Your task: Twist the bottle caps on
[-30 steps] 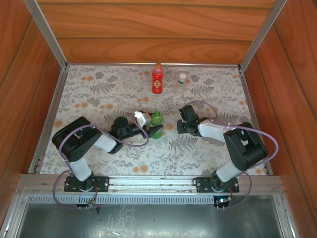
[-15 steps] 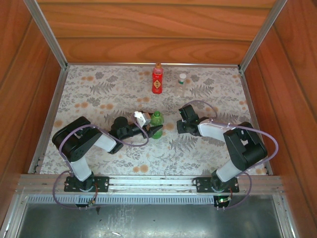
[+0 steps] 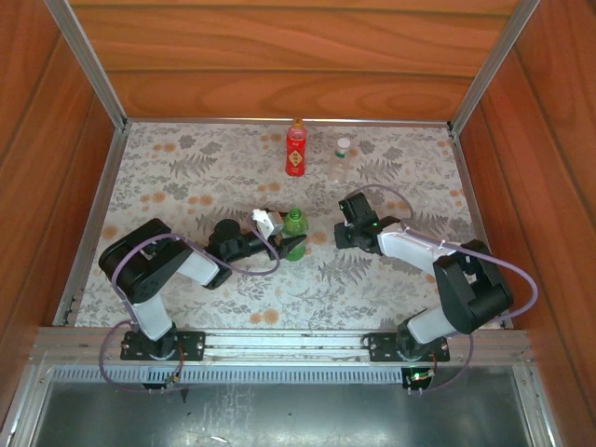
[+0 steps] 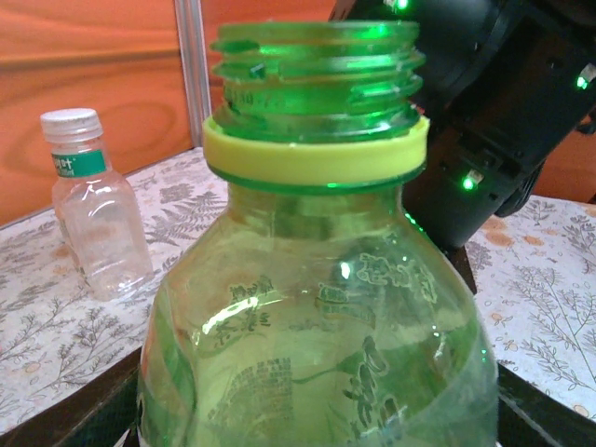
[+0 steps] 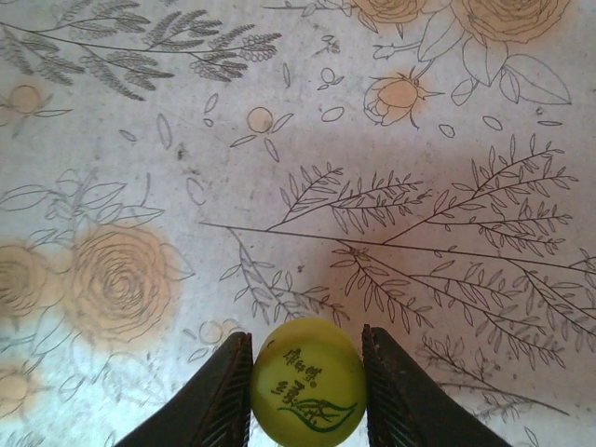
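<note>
The green bottle (image 3: 294, 223) stands upright mid-table with my left gripper (image 3: 282, 235) shut on its body. In the left wrist view the bottle (image 4: 317, 307) looms close, its threaded neck (image 4: 317, 65) bare above a yellow ring. Just right of it, my right gripper (image 3: 341, 233) points down at the cloth. Its jaws press both sides of the yellow-green cap (image 5: 307, 382), which bears a printed leaf and is held top-up just off the cloth. At the back stand the red bottle (image 3: 296, 154) with its orange cap (image 3: 297, 123) on, and the clear bottle (image 3: 342, 158) wearing a white cap (image 3: 344, 143).
The floral cloth (image 3: 186, 177) covers the table, and wooden walls close in three sides behind a metal frame (image 3: 93, 74). In the left wrist view the right arm's black body (image 4: 494, 121) hangs close behind the bottle neck, and the clear bottle (image 4: 98, 209) stands to the left.
My right gripper's jaws have closed in on the green cap, and the right arm's elbow has swung out to the right. The left arm and the bottle have not moved.
</note>
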Robot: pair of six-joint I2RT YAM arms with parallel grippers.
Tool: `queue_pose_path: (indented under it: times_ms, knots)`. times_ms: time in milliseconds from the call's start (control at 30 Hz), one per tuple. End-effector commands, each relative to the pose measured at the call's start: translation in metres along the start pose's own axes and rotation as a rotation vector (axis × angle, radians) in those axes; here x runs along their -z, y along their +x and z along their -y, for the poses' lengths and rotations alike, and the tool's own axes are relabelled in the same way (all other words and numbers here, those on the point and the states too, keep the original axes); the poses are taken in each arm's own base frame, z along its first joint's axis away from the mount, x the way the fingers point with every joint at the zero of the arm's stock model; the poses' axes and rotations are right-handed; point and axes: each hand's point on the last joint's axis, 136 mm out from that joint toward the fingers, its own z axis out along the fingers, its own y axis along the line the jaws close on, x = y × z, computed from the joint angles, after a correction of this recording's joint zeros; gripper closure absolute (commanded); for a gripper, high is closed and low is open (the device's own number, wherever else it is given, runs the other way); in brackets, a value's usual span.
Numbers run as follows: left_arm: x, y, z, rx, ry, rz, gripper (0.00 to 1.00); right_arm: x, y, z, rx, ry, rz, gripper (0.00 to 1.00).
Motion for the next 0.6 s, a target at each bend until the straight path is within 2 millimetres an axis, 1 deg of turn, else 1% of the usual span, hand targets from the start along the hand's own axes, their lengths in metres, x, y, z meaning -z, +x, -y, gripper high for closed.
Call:
queue_pose_path:
  times_ms: [0, 100, 267, 567]
  knots:
    - [-0.001, 0.002, -0.002, 0.012, 0.007, 0.003, 0.32, 0.018, 0.003, -0.006, 0.005, -0.017, -0.049, 0.66]
    - [-0.002, 0.002, -0.002, 0.011, 0.009, 0.002, 0.32, 0.029, 0.001, -0.009, 0.015, -0.017, -0.074, 0.66]
    - [-0.002, 0.004, -0.002, 0.014, 0.01, -0.003, 0.31, 0.053, -0.012, -0.018, 0.042, -0.032, -0.07, 0.66]
    - [-0.003, 0.006, -0.002, 0.013, 0.015, -0.008, 0.31, 0.108, -0.044, -0.053, 0.136, -0.09, 0.0, 0.66]
